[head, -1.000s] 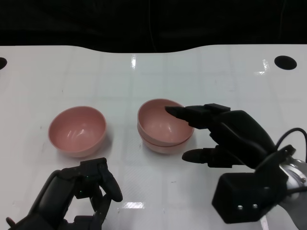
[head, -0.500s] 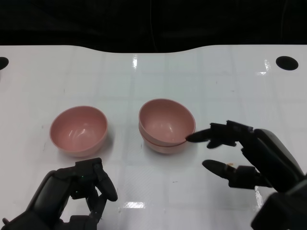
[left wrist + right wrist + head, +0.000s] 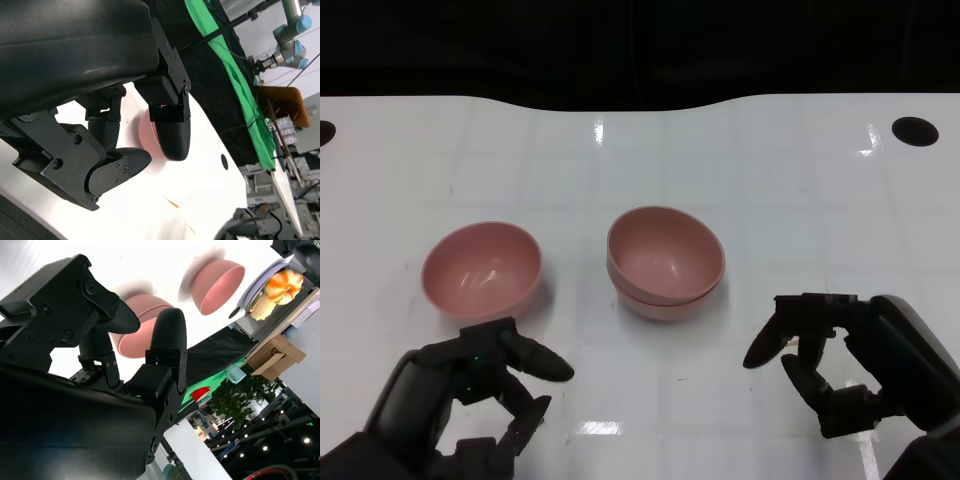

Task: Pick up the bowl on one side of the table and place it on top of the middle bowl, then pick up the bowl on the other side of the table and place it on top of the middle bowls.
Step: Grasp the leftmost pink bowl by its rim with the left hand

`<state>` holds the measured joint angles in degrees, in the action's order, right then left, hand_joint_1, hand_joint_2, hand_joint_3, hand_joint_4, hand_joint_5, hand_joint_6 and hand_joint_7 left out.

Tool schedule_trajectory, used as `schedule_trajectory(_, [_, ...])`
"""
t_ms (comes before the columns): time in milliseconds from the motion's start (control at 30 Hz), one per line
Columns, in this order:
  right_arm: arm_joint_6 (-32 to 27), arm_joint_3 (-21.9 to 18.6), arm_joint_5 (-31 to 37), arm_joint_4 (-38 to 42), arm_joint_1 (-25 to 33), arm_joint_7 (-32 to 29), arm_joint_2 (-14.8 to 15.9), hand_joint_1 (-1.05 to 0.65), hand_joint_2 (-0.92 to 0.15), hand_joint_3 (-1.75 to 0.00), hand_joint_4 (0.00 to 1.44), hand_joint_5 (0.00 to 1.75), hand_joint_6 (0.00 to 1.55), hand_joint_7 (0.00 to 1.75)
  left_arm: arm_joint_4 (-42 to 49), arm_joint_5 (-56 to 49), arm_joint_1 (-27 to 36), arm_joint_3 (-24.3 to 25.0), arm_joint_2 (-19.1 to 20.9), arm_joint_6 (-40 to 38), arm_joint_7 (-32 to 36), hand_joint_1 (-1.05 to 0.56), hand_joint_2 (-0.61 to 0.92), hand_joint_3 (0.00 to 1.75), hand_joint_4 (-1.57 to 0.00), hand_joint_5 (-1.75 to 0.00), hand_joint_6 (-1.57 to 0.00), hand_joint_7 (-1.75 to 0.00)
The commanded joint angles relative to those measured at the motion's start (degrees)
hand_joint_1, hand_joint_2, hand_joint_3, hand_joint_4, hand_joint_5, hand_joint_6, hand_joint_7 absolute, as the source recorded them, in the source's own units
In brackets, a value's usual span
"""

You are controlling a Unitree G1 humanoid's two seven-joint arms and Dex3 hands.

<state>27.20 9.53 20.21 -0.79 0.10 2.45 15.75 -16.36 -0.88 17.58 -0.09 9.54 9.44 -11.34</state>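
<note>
Where two glossy pink plastic bowls sit nested as a stack (image 3: 666, 262) at the middle of the white tabletop (image 3: 740, 170), a single pink plastic bowl (image 3: 482, 272) stands upright to its left, well apart from it. Nearer than the single bowl, the left robot hand (image 3: 470, 400) hovers with its fingers spread and nothing in them. Right of the stack and nearer, the right robot hand (image 3: 845, 360) also holds nothing, fingers apart and curved, clear of the bowls. Two dark round holes (image 3: 915, 130) mark the tabletop's far corners.
</note>
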Motion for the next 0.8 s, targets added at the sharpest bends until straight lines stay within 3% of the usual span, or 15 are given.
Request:
schedule_trajectory(33, [-0.8, -0.5, 0.8, -0.2, -0.4, -0.3, 0.2, -0.04, -0.18, -1.66, 0.95, 1.75, 0.87, 1.46, -0.3, -1.9, -0.4, 1.1, 0.8, 0.0, 1.4, -0.21, 0.85, 0.39, -0.6, -1.13, -0.75, -0.41])
schedule_trajectory(133, [-1.8, -0.2, 1.8, -0.5, -0.2, -0.6, -0.2, -0.03, -0.14, -1.71, 0.97, 1.75, 0.85, 1.58, -1.3, -4.0, -1.0, 1.6, 1.5, -1.0, 1.8, -0.25, 0.91, 0.25, -0.52, -1.01, -0.7, -0.27])
schedule_trajectory(333, [-1.9, 0.1, 2.9, -0.4, 0.1, -1.1, -0.9, -0.03, -0.11, -1.73, 0.98, 1.75, 0.83, 1.65, -6.5, -8.0, -1.8, 2.5, 4.3, -8.1, 1.0, -0.36, 0.92, 0.22, -0.43, -0.68, -0.6, -0.05])
schedule_trajectory(500, [-1.8, 0.1, 3.3, -0.9, 1.1, -1.0, -1.1, -0.04, -0.1, -1.72, 0.98, 1.75, 0.82, 1.65, -11.8, -20.2, -2.6, 1.4, 7.6, -12.9, 2.3, -0.45, 0.92, 0.2, -0.35, -0.58, -0.48, 0.0])
schedule_trajectory(667, [-2.1, 0.0, 3.2, -1.8, 1.8, -0.7, -0.9, -0.04, -0.11, -1.72, 0.98, 1.75, 0.81, 1.64, -14.4, -33.9, -4.6, -0.7, 7.5, -16.2, 4.9, -0.53, 0.92, 0.13, -0.4, -0.53, -0.48, 0.0])
schedule_trajectory(800, [-2.5, 0.0, 3.4, -2.4, 2.0, -0.6, -0.9, -0.03, -0.11, -1.71, 0.97, 1.75, 0.81, 1.61, -15.2, -44.2, -7.4, -3.4, 7.7, -20.1, 3.2, -0.57, 0.92, 0.11, -0.38, -0.49, -0.48, 0.0])
